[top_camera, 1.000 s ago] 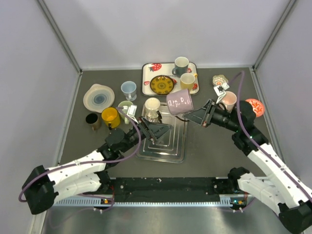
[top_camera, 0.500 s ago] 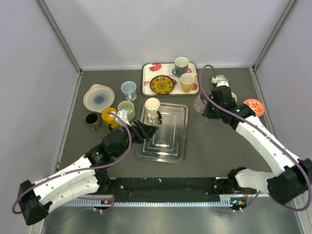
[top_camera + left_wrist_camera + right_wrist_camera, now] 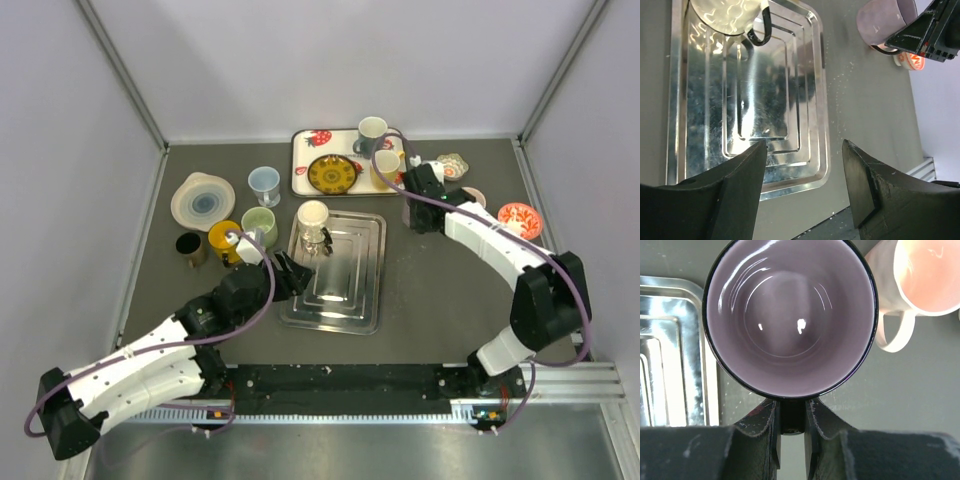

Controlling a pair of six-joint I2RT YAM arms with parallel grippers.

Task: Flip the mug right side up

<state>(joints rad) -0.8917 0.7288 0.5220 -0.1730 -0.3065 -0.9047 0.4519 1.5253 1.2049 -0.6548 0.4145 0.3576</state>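
The purple mug (image 3: pixel 790 315) is held mouth up above the dark table, just right of the metal tray (image 3: pixel 670 355). My right gripper (image 3: pixel 792 407) is shut on its handle from the near side. The left wrist view shows the same mug (image 3: pixel 885 22) with the right gripper's fingers (image 3: pixel 922 32) on it. From above, my right gripper (image 3: pixel 415 195) covers most of the mug. My left gripper (image 3: pixel 805 145) is open with nothing in it, above the tray's left edge.
A white patterned mug (image 3: pixel 313 218) sits at the tray's far left corner. A pink mug (image 3: pixel 925 275) stands right beside the purple one. A strawberry tray (image 3: pixel 300 170) holds a plate and two mugs. Cups, a yellow mug (image 3: pixel 226 240) and a bowl (image 3: pixel 203 198) lie left.
My right arm carried the purple mug from a tilt over the metal tray to above the table at the right, turning it mouth up. My left gripper drew back toward the tray's near left.
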